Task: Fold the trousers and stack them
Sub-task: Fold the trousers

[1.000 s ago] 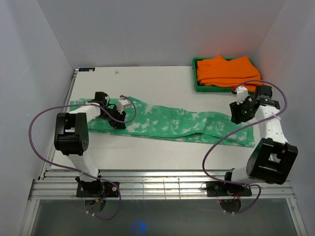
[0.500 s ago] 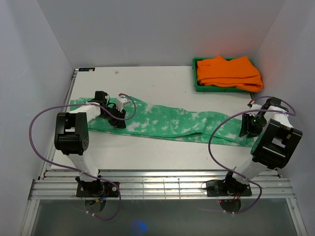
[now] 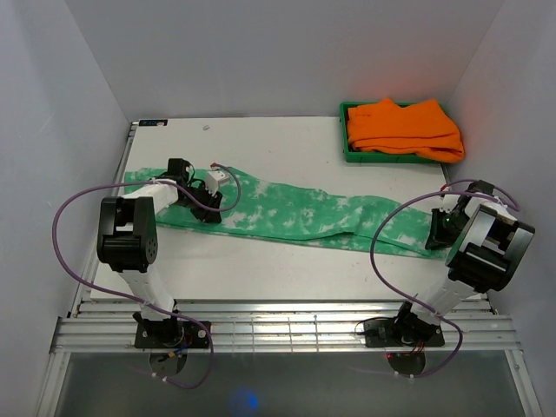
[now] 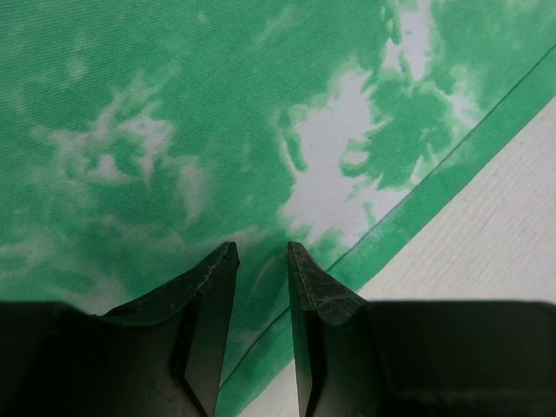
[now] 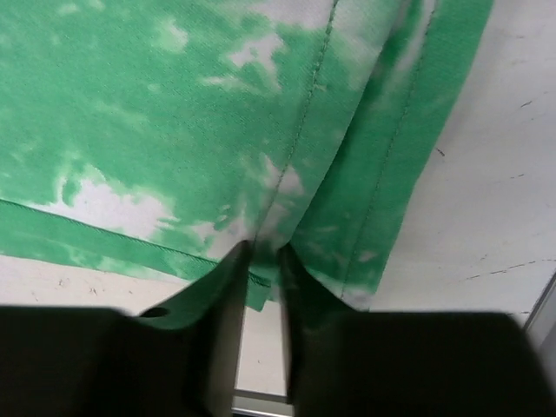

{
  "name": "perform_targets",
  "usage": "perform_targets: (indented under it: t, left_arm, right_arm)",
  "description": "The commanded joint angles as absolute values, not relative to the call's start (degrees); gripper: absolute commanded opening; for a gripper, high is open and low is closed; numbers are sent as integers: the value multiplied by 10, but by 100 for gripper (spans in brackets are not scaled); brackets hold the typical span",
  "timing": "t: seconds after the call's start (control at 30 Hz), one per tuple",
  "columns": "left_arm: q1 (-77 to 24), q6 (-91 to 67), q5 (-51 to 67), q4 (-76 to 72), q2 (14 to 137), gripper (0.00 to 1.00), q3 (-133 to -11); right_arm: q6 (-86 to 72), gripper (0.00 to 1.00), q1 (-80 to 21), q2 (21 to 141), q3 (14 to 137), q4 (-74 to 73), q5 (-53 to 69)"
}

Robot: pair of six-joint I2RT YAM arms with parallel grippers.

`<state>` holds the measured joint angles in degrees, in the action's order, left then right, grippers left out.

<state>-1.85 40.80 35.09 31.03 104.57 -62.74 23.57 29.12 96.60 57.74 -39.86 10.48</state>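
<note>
Sees the trousers [image 3: 295,213] spread flat in a long band across the table [image 3: 287,148], from centre left to lower right of the top view. Finds the left gripper [image 3: 208,205] low over the band's left part, fingers [image 4: 213,287] a narrow gap apart above cloth near a hem; cannot tell whether gripping. Finds the right gripper [image 3: 437,233] at the band's right end, jaws nearly together, pinching a ridge of cloth at the edge. Notes orange garments [image 3: 400,129] in a green tray [image 3: 346,156] at upper right.
</note>
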Motion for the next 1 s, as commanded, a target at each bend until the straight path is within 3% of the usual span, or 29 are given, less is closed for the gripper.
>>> perform_targets:
  t: [0.0,0.03,0.43,0.9,0.97]
  left_arm:
    - [-12,436,212,285,1089,43,-599]
    - [-11,437,211,284,1088,43,-599]
    - [-12,439,203,286,1081,42,-598]
    - [-12,445,196,286,1083,43,-593]
    - [-12,443,199,284,1083,44,-593]
  right_arm:
    - [243,19,295,979,577,-392,130]
    - [246,8,297,978,592,-401,134]
    - [342,8,345,960,690,-511,91]
    - [374,8,348,1014,637,-462,44]
    - [377,25,347,1024,640,-458,32]
